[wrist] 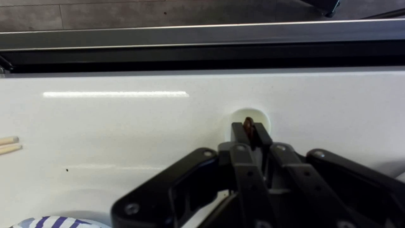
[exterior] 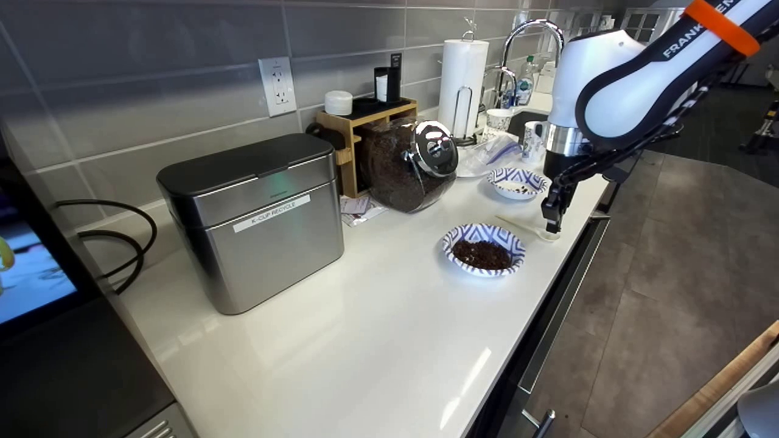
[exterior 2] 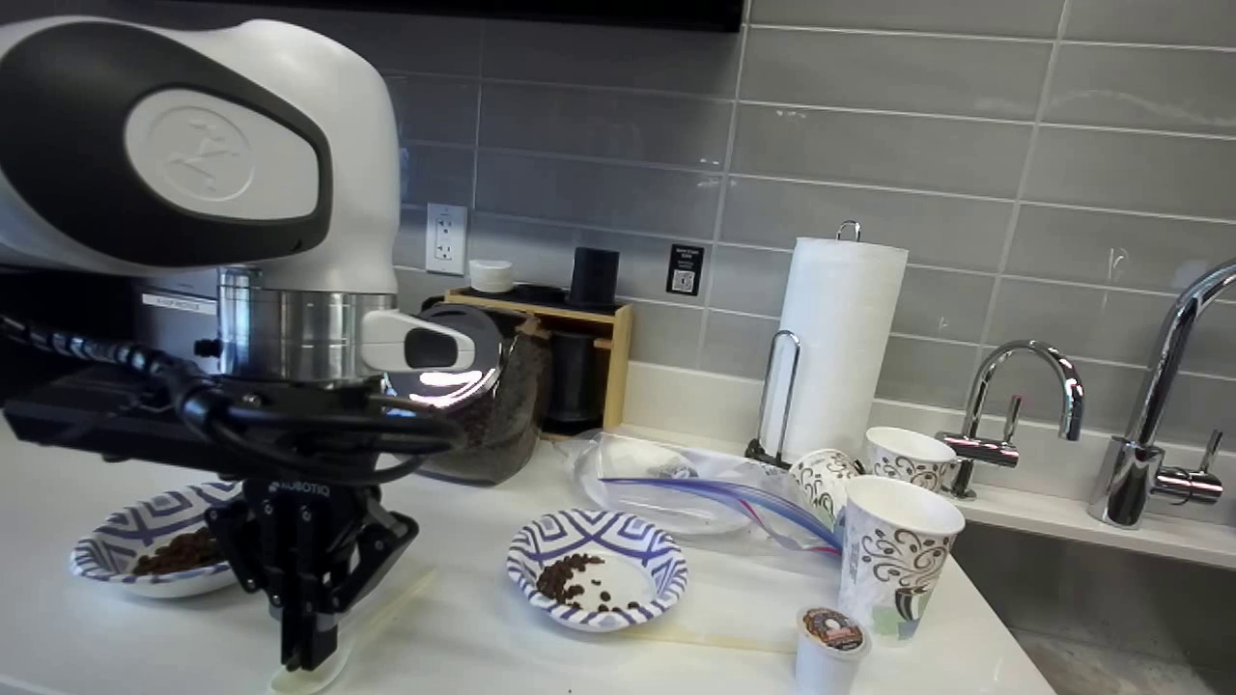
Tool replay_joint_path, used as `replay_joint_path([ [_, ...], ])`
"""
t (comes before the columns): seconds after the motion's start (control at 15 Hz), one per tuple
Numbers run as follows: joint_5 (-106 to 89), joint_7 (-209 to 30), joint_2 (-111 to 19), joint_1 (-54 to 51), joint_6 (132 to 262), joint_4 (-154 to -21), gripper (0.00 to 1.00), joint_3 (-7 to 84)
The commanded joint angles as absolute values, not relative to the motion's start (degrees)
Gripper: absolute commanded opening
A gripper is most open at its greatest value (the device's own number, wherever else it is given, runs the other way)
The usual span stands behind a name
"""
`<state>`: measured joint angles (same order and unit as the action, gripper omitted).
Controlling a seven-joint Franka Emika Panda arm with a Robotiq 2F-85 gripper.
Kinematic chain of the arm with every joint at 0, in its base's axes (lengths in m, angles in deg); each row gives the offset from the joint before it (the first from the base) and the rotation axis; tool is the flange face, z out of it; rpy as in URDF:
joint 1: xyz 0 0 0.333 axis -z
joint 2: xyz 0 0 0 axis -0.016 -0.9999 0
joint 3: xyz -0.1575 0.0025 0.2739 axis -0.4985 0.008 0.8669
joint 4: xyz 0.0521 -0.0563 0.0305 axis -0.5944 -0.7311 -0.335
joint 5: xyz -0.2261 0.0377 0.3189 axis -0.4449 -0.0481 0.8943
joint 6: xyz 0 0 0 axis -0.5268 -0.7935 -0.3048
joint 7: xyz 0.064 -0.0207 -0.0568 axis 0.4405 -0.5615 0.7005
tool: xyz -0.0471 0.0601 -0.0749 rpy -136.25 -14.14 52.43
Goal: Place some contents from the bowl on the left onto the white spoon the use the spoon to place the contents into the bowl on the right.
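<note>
The left bowl has a blue-and-white pattern and holds dark brown beans; it shows in both exterior views (exterior: 456, 239) (exterior 2: 111, 545). The right bowl, with fewer beans, also shows in both exterior views (exterior: 508, 174) (exterior 2: 618, 529). Part of its rim shows low left in the wrist view (wrist: 60, 223). The pale spoon (exterior: 516, 222) (exterior 2: 398, 600) lies on the counter, its head (wrist: 253, 113) under my fingertips. My gripper (exterior: 552, 226) (exterior 2: 311, 661) (wrist: 251, 127) points down, shut on a brown bean (wrist: 248, 121) at the spoon's head. Whether the fingertips touch the spoon cannot be told.
Pale wooden sticks (wrist: 9, 145) lie near the right bowl. A plastic bag (exterior 2: 715, 483), patterned cups (exterior 2: 903, 545) and a coffee pod (exterior 2: 830, 647) stand farther right. A glass jar (exterior: 395, 167) and a steel bin (exterior: 274, 225) stand by the wall. The counter's front edge (wrist: 202, 73) is close.
</note>
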<state>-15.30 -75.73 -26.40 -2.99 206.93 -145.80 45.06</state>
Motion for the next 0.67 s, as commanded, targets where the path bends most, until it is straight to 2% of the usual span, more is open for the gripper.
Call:
replay_joint_path([
  [0.0, -16.38, -77.06, -27.12, -3.21, 209.59, -146.45, 0.03, 45.14],
  [0.6, -16.41, -77.04, -27.83, -3.44, 210.66, -146.38, 0.03, 45.28],
])
